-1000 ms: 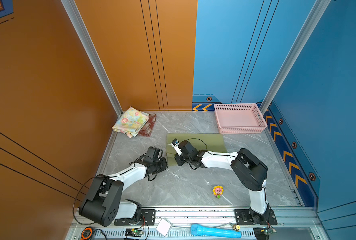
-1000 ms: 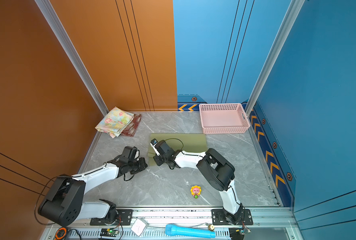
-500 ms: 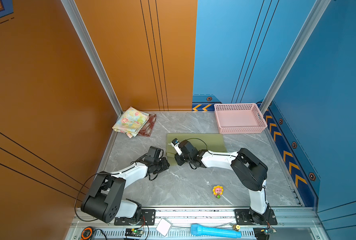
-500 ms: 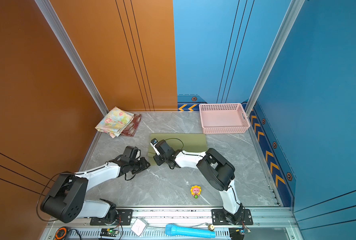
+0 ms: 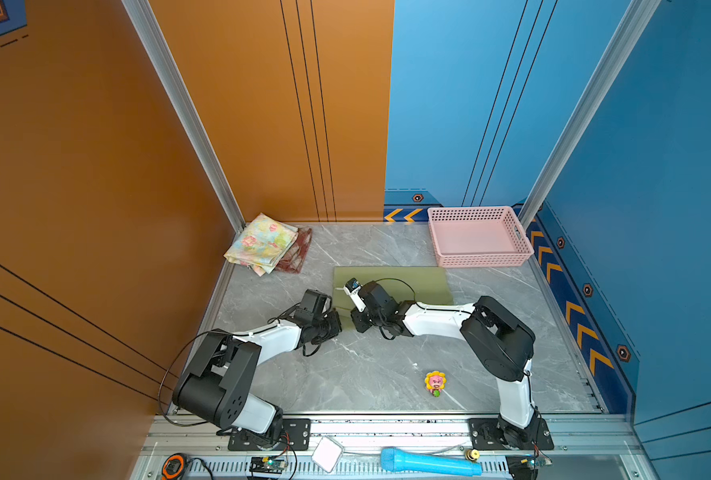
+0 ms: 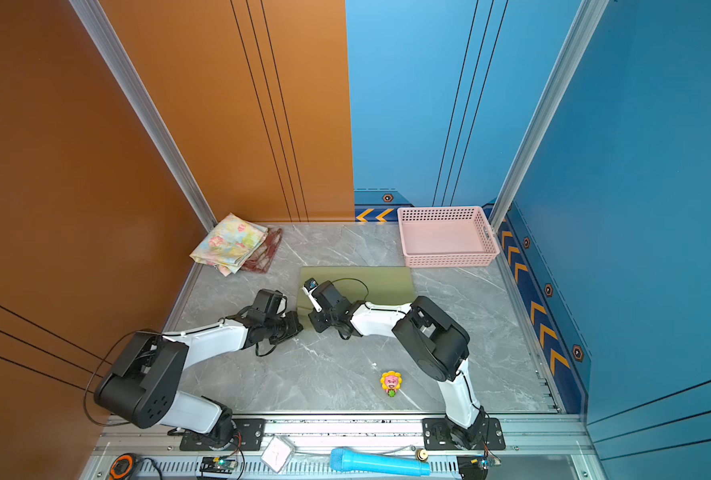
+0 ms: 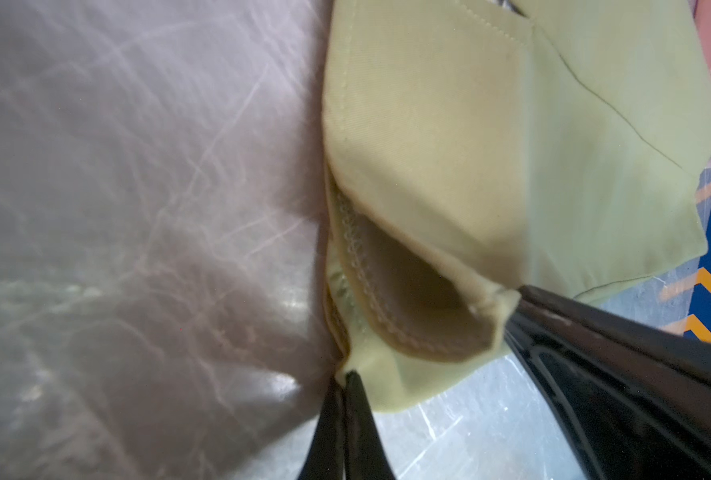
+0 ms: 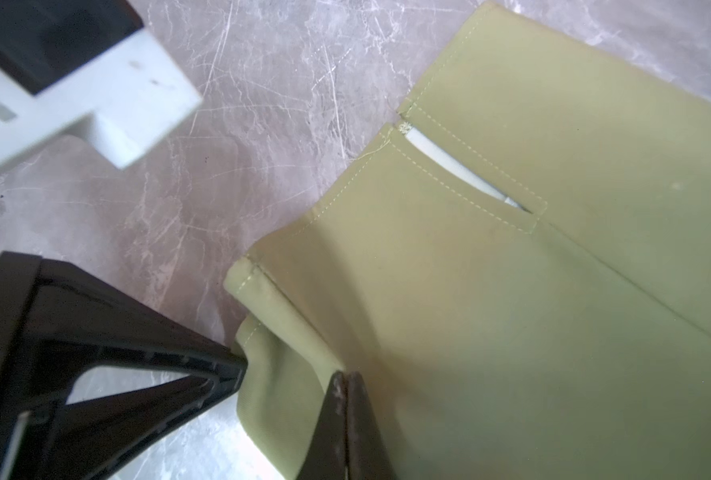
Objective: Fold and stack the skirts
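Fully closed hands [image 7: 345,378] [image 8: 344,378] on olive skirt [image 5: 428,286]

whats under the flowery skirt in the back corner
A red plaid skirt lies under the flowery skirt, its edge sticking out on the right. The rest of it, and anything else beneath, is covered.

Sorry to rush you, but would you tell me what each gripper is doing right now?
The left gripper is closed, pinching a corner of the green skirt.
The right gripper is closed, pinching the same skirt's edge.
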